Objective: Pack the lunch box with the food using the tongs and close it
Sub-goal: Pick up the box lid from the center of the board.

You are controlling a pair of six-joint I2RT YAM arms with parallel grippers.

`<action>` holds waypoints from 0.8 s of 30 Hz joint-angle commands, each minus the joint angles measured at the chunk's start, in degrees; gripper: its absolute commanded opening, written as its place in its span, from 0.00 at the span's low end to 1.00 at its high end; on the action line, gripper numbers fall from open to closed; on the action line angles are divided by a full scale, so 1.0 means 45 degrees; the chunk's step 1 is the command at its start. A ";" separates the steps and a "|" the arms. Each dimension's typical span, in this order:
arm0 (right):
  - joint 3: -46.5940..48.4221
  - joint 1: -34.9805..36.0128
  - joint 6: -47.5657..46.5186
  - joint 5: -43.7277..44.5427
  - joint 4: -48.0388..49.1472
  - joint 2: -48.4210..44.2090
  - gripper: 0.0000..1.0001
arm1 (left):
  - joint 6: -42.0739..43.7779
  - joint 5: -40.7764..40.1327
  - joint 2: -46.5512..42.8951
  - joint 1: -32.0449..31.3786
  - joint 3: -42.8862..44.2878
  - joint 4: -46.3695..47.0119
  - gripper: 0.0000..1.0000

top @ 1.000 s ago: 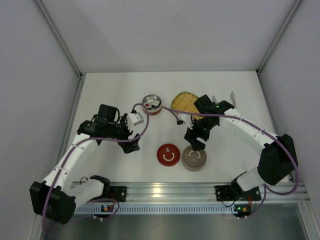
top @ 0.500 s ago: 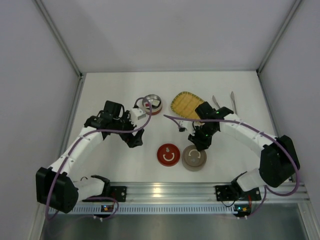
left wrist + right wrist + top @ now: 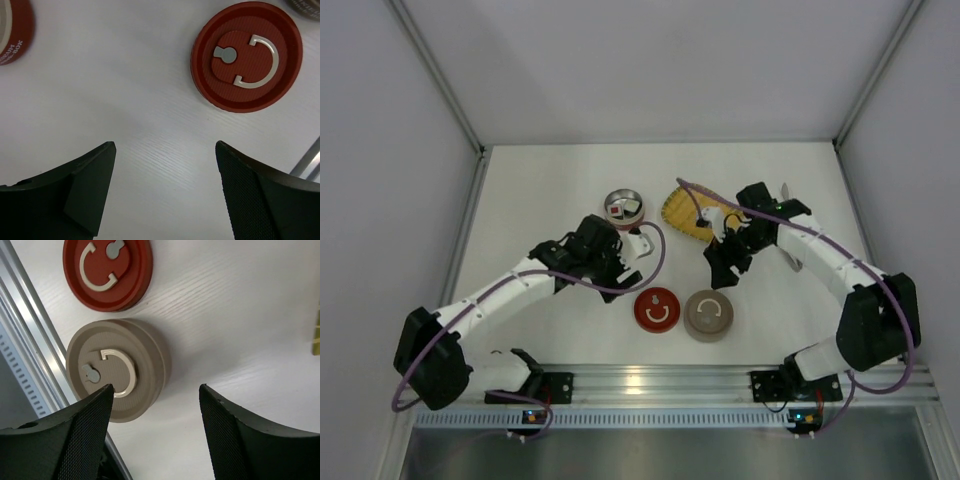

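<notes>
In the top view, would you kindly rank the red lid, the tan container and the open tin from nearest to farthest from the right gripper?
From the right gripper:
1. Tan container, just beyond its fingertips, toward the near edge.
2. Red lid, left of the tan container.
3. Open tin, farther back and well to the left.

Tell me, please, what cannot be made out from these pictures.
- Tongs: top view, only the ends show; the right arm covers the rest.
- Yellow tray: top view, its right part is under that arm.
- Food in the open tin: top view, too small to count.
- Beige lid: right wrist view, its near edge is behind a finger.
</notes>
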 commanded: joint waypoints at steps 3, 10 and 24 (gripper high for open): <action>0.1267 -0.1025 0.1118 -0.1759 0.0489 0.0494 0.68 | -0.0172 -0.3511 0.0696 -0.1807 0.0046 0.1713 0.85; 0.1970 -0.1005 0.2018 -0.2559 0.0860 0.2271 0.66 | 0.0587 -0.5858 0.1557 -0.3919 0.0398 0.1754 0.80; 0.4352 0.1589 0.2174 -0.2131 0.1310 0.5376 0.61 | 0.2229 -0.3668 -0.1821 -0.4679 -0.1085 0.2375 0.84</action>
